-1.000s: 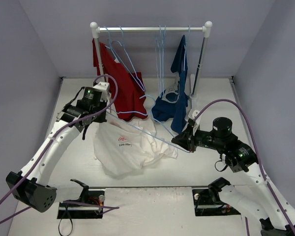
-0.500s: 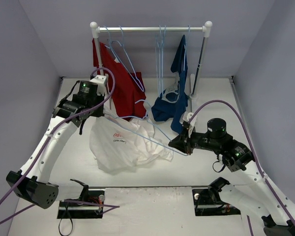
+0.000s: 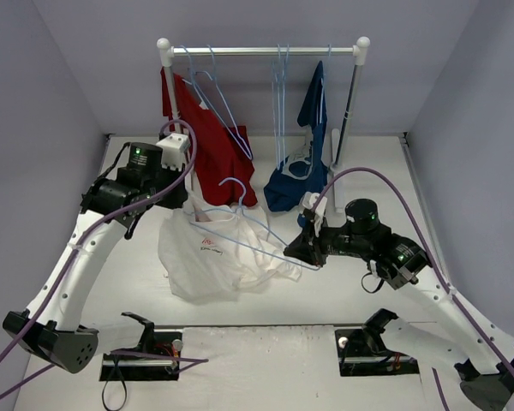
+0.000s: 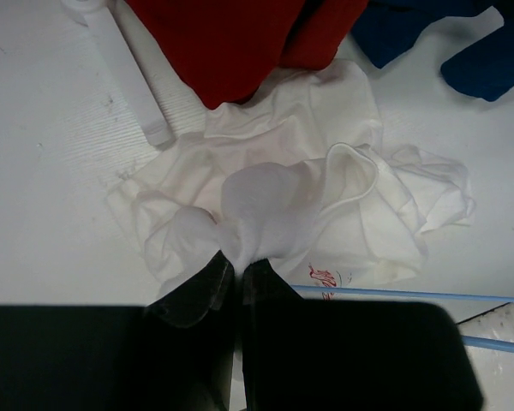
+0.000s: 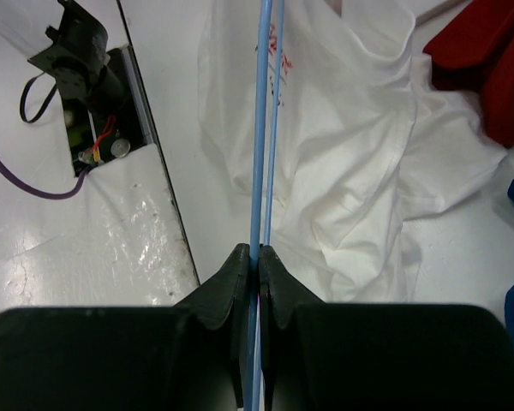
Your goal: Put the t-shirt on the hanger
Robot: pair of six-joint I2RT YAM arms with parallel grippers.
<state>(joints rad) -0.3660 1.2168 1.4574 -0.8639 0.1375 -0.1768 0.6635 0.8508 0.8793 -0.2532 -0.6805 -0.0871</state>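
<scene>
The white t-shirt (image 3: 218, 257) hangs crumpled over the table, its red logo and dark text facing up. My left gripper (image 3: 187, 199) is shut on a bunch of its fabric near the collar (image 4: 257, 205) and holds that part lifted. My right gripper (image 3: 293, 248) is shut on one end of the pale-blue hanger (image 3: 240, 224). The hanger lies across the shirt, its hook pointing toward the rack. In the right wrist view the hanger's bars (image 5: 263, 120) run straight out from my gripper (image 5: 257, 254) over the shirt (image 5: 343, 145).
A clothes rack (image 3: 265, 51) stands at the back with a red shirt (image 3: 214, 145), a navy-blue shirt (image 3: 304, 163) and several spare blue hangers (image 3: 281, 86). Its white base foot (image 4: 128, 77) lies by the t-shirt. Grey walls close in both sides.
My right gripper has carried the hanger leftward over the shirt. My left gripper has risen slightly, pulling the shirt's collar end up with it.
</scene>
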